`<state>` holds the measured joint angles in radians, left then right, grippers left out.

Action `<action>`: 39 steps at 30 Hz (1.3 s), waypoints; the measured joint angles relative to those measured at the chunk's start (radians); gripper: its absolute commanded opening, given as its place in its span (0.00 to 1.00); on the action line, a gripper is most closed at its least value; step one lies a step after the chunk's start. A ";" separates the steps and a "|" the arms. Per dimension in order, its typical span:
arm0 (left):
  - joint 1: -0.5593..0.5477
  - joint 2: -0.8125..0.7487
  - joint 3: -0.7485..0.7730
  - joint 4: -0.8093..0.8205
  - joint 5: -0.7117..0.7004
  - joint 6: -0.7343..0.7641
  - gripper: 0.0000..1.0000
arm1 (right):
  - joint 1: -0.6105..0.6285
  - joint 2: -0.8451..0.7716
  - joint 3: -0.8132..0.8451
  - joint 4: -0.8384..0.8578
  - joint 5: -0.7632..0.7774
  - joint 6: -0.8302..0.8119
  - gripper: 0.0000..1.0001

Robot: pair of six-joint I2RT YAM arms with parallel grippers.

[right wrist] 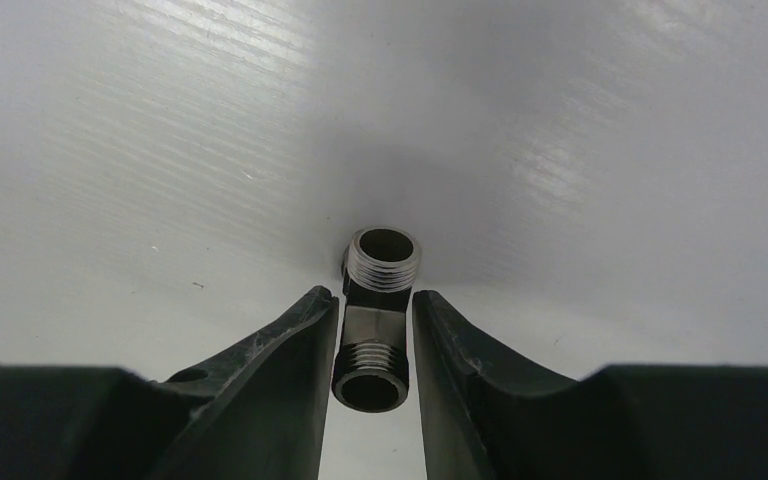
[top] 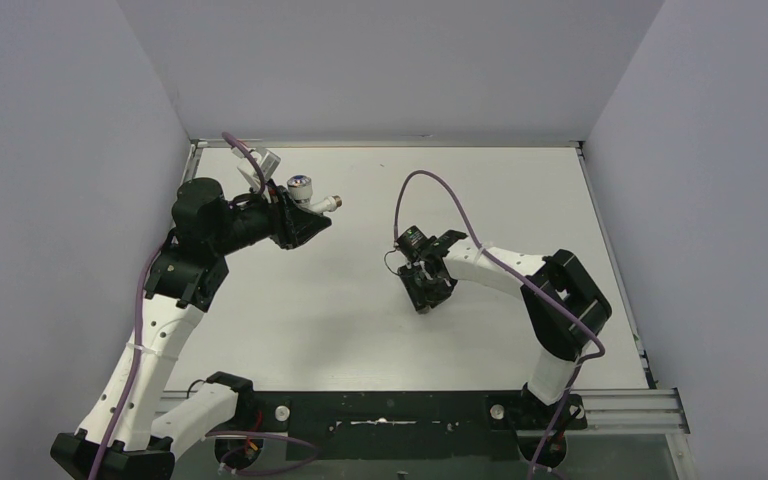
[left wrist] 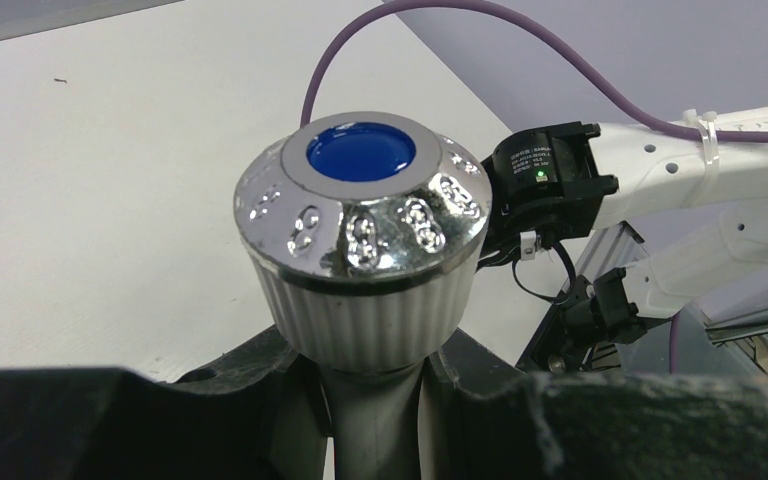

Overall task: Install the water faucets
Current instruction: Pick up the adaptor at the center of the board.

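My left gripper (top: 312, 213) is shut on the white tap body and holds it above the table at the back left. The chrome knob with the blue dot (top: 302, 184) points up and a brass end (top: 336, 203) sticks out to the right. In the left wrist view the knob (left wrist: 360, 205) fills the middle, and its white stem sits pinched in my left gripper (left wrist: 372, 365). My right gripper (top: 424, 293) points down at the table's middle. In the right wrist view my right gripper (right wrist: 375, 300) straddles the grey metal threaded fitting (right wrist: 372, 335) with a thin gap at the right finger. The fitting is hidden in the top view.
Grey walls close in the white table (top: 520, 190) at the back and both sides. A black and metal rail (top: 390, 415) runs along the near edge by the arm bases. A purple cable (top: 430, 185) loops above the right wrist. The right arm (left wrist: 660, 170) shows in the left wrist view.
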<state>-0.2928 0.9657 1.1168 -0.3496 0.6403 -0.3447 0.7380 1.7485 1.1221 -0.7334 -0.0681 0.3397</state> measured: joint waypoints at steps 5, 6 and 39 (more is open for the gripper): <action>0.000 0.000 0.000 0.000 0.000 0.000 0.00 | 0.000 0.000 0.000 0.000 0.000 -0.006 0.28; 0.000 0.000 0.000 0.000 0.000 0.000 0.00 | 0.000 0.000 0.000 0.000 0.000 -0.007 0.27; 0.000 0.004 0.000 0.000 0.000 0.000 0.00 | 0.000 0.000 0.002 -0.002 0.000 -0.013 0.37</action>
<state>-0.2928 0.9699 1.1168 -0.3492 0.6403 -0.3447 0.7380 1.7485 1.1244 -0.7349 -0.0677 0.3271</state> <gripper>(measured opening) 0.266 0.355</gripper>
